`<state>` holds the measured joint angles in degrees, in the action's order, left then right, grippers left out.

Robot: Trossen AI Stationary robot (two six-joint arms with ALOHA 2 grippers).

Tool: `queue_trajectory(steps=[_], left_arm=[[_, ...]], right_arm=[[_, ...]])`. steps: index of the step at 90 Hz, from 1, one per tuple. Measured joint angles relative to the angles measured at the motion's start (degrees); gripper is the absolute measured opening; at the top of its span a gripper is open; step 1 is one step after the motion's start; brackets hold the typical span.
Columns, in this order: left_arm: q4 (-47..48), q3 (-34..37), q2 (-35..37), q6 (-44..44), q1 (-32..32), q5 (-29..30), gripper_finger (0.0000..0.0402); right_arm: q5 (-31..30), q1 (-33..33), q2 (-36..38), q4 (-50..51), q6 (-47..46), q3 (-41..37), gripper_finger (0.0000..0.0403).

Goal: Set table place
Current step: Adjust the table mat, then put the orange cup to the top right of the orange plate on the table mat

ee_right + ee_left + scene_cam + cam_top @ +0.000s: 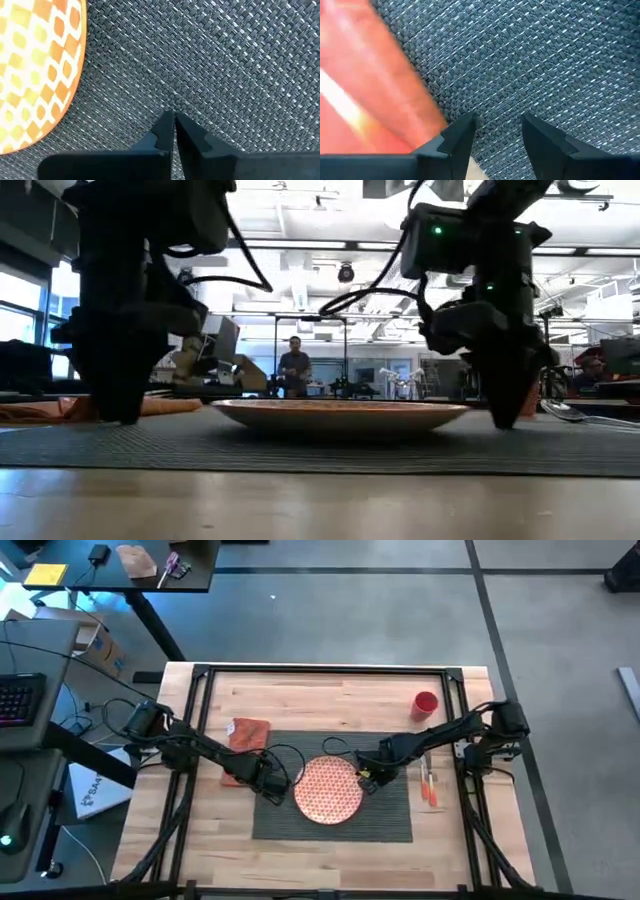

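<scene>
High view shows us the table [330, 850] with the mat [390, 815] at centre frame and the plate [328, 790] lying on the mat's middle. We see the left gripper [272, 784] just left of the plate, low over the mat's left edge, and the right gripper [372, 780] just right of the plate, also over the mat. In the left wrist view the left gripper [497, 132] has its fingers a little apart with bare mat [530, 55] between them, the orange napkin [365, 90] lying close beside one fingertip. In the right wrist view the right gripper [174, 127] has its fingers pressed together, holding nothing, with the plate [35, 65] a short way off on the weave. Back in the high view, the napkin [247, 740] overlaps the mat's upper left corner, the cup [425, 703] stands above the mat's upper right corner, and the cutlery [428, 783] lies on bare wood just right of the mat.
</scene>
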<state>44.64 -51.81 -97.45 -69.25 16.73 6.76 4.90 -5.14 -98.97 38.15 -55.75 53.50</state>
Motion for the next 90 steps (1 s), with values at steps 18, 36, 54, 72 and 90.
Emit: queue_trajectory(steps=[18,36,54,72,90], left_arm=[[-0.17,0.11,1.12,0.89,0.20,-0.52,0.0151],[1.69,0.17,10.63,0.69,0.54,3.14,0.0151],[1.58,0.17,21.60,2.10,0.52,9.52,0.0151],[-2.29,0.17,27.36,7.71,0.08,7.98,0.0151],[-8.88,0.13,28.65,14.45,-1.75,3.93,0.0151]], right_arm=[[-0.76,-0.01,0.00,1.73,-0.76,2.32,0.0000],[-4.50,0.17,3.08,12.55,-0.78,10.74,0.0000],[-6.37,3.23,4.30,29.64,2.64,21.83,0.0003],[-8.38,14.74,6.05,43.47,14.34,26.75,0.0058],[-11.87,31.05,8.45,43.60,26.67,23.40,0.0160]])
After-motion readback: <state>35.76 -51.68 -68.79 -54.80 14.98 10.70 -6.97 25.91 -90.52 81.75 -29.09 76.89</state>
